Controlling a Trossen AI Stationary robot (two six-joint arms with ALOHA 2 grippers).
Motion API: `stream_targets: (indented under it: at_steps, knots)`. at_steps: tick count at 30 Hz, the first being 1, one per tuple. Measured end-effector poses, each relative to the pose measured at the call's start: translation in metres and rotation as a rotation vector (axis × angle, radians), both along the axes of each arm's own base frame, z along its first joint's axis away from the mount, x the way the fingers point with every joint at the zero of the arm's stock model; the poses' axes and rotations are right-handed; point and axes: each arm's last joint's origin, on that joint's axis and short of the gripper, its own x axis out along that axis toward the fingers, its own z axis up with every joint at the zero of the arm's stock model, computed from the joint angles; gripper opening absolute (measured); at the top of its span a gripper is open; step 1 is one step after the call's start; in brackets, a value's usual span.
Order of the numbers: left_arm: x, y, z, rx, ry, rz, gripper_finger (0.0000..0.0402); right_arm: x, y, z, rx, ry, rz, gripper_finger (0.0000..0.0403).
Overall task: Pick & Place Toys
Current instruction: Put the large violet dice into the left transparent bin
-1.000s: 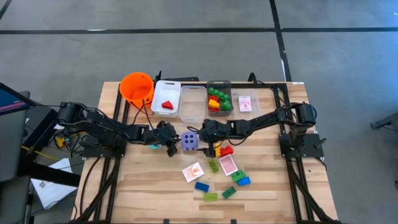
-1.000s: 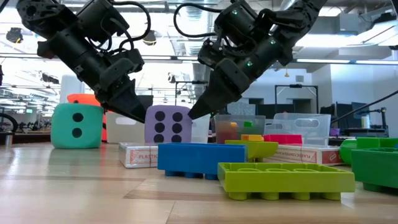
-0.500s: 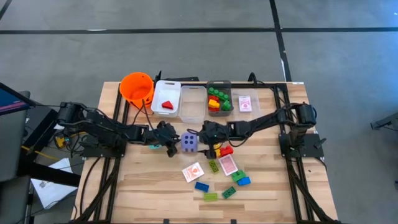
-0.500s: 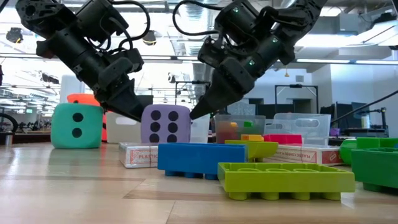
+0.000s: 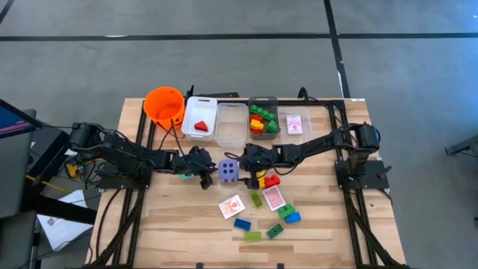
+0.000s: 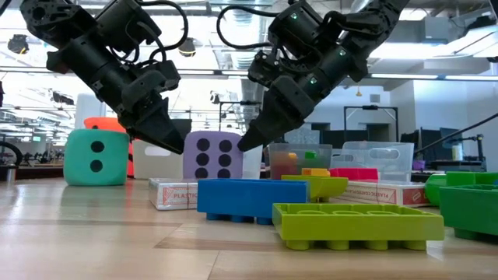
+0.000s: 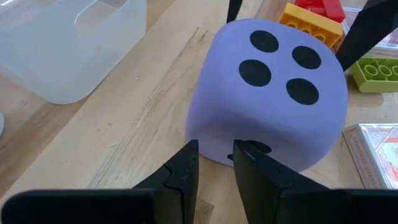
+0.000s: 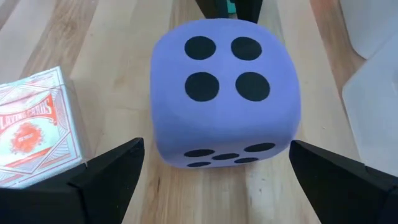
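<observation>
High view: purple die (image 5: 229, 171) sits mid-table, just in front of the clear bins (image 5: 231, 125). It has slid a touch toward the right arm over the last second. The left gripper (image 5: 208, 176) is at the die's left side and the right gripper (image 5: 240, 166) at its right side. Loose bricks and cards lie nearer the front edge.

Low view: the die (image 6: 212, 155) rests flat on the wood between the two sets of fingertips, six-face toward the camera. It has wobbled sideways and come back. The left gripper (image 6: 173, 144) has its tip at the die's upper left edge, the right gripper (image 6: 247, 142) at the upper right edge. Teal die (image 6: 95, 156) sits well off to the left, untouched.

Left wrist view: the left gripper (image 7: 216, 163) is nearly clenched with only a thin slit between the fingers, and nothing is in it. Its tips are right against the die's lower side (image 7: 267, 99).

Right wrist view: the right gripper (image 8: 214, 152) is spread wide with a finger on each side of the die (image 8: 225, 87), not squeezing it. Card deck (image 8: 37, 134) is just beside it.

Judgement: the left arm is nudging the die into the right arm's open jaws. No grasp yet, so the die is not picked.
</observation>
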Motion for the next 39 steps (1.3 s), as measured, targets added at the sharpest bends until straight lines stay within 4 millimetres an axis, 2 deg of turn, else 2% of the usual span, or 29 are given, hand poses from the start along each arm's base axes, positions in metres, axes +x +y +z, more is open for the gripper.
stream_targets:
  at_steps: [10, 23, 31, 39]
  knots:
    - [0.000, -0.001, 0.000, -0.025, 0.003, -0.028, 0.0092, 0.005, -0.001, 0.006, -0.020, -0.057, 0.013, 0.0395]
    - [0.000, -0.001, 0.000, -0.024, 0.005, -0.028, 0.0092, 0.009, -0.012, 0.012, 0.004, -0.101, -0.025, 0.0395]
    - [0.000, -0.001, 0.000, -0.025, 0.003, -0.028, 0.0092, 0.008, -0.010, 0.012, 0.100, -0.099, 0.088, 0.0395]
    - [0.000, -0.001, 0.000, -0.025, 0.003, -0.028, 0.0092, 0.008, -0.009, 0.011, 0.099, -0.087, 0.087, 0.0395]
